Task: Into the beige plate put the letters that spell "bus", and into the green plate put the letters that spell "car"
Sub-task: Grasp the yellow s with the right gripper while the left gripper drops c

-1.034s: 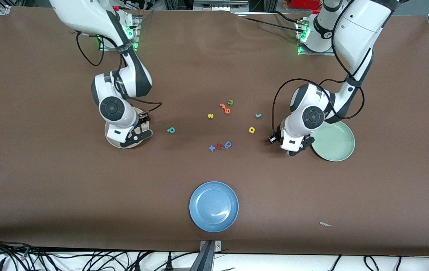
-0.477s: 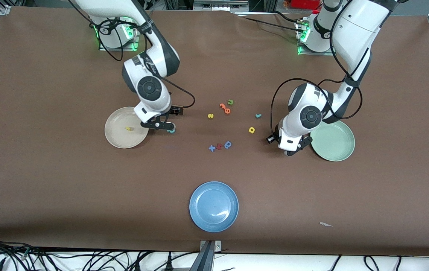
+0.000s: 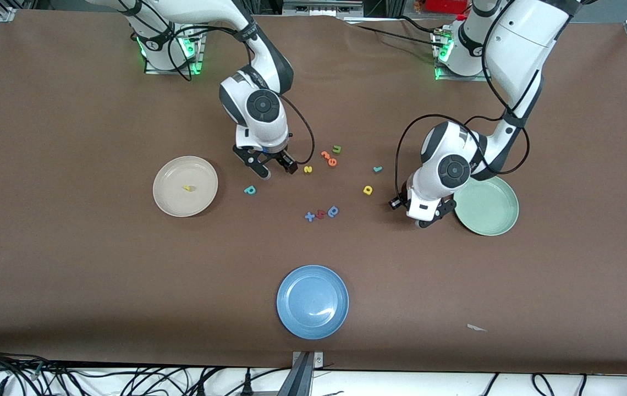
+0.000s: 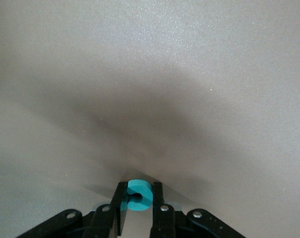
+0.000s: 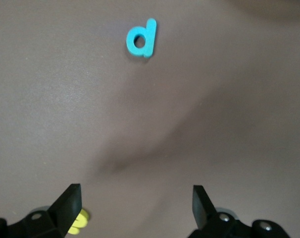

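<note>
Left claw clamps the teal "c"; right claw hangs wide apart over the surface.

The left claw [image 4: 138, 210], low beside the green plate [image 3: 487, 206], pinches the teal "c" [image 4: 138, 195] between its fingers. The right claw [image 3: 267, 166] is spread wide above the surface [image 3: 71, 275], between the teal "b" [image 3: 249, 190] and the yellow "s" [image 3: 308, 169]. The yellow "u" [image 3: 187, 188] lies in the beige plate [image 3: 170, 203]; the yellow "a" [image 3: 368, 190] and teal "r" [image 3: 378, 169] lie nearer the left arm.
</note>
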You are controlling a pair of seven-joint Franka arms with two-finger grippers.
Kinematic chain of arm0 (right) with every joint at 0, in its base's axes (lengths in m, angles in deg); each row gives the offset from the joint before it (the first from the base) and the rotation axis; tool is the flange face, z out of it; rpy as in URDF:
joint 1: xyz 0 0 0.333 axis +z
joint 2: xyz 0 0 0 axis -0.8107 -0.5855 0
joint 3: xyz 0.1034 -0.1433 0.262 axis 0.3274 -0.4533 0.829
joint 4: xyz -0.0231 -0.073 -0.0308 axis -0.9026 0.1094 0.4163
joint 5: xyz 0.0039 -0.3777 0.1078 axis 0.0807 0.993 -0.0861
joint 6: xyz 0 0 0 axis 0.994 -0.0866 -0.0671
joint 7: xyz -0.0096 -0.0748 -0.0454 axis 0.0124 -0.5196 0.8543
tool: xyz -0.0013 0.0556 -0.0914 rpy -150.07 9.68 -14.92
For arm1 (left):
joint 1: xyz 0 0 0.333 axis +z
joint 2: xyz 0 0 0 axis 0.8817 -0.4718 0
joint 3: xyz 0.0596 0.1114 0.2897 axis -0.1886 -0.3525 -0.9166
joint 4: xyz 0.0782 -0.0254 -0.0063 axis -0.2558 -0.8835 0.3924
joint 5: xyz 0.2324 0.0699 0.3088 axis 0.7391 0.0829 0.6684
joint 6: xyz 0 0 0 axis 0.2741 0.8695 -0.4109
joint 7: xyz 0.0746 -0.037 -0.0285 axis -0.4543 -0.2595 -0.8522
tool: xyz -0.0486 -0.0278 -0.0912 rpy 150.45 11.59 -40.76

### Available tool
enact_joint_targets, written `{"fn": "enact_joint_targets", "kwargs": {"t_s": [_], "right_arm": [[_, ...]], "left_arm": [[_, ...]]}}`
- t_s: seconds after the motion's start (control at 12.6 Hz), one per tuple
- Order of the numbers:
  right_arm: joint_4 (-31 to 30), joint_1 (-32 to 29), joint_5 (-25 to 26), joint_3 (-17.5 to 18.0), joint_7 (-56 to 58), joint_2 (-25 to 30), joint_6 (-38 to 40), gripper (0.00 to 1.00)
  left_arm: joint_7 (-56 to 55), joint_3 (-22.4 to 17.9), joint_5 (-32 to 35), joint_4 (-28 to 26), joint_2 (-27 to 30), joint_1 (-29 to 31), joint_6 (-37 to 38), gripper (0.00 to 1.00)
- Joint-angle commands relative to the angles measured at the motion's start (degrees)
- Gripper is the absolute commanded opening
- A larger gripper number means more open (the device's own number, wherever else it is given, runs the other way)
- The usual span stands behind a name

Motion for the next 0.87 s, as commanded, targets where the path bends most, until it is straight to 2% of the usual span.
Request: {"fn": "enact_joint_targets", "kwargs": {"t_s": [0.0,0.24,0.48,0.64,0.8], "right_arm": [[6.9,1.0,-0.3,-0.3,-10.6,-4.2,0.1,0.96],[12.2,3.0,-0.4,-0.3,-18.4,-8.2,0.3,0.88],[12.3,3.8,-0.6,-0.2,-20.3,-9.3,0.2,0.84],[12.4,4.7,-0.6,-0.3,-20.6,-10.1,0.0,0.78],[12.4,4.7,-0.7,-0.3,-20.7,-10.5,-0.1,0.74]], "left_arm": [[2.5,-0.6,1.7,2.6,2.8,1.1,6.2,0.00],[9.8,-0.4,1.6,8.2,5.9,6.0,21.9,0.00],[21.8,-0.4,1.7,8.4,9.2,14.0,31.6,0.00],[29.5,-0.7,2.0,8.0,9.3,19.3,34.0,0.00],[34.7,-0.6,5.6,7.6,7.5,24.3,33.8,0.00]]}}
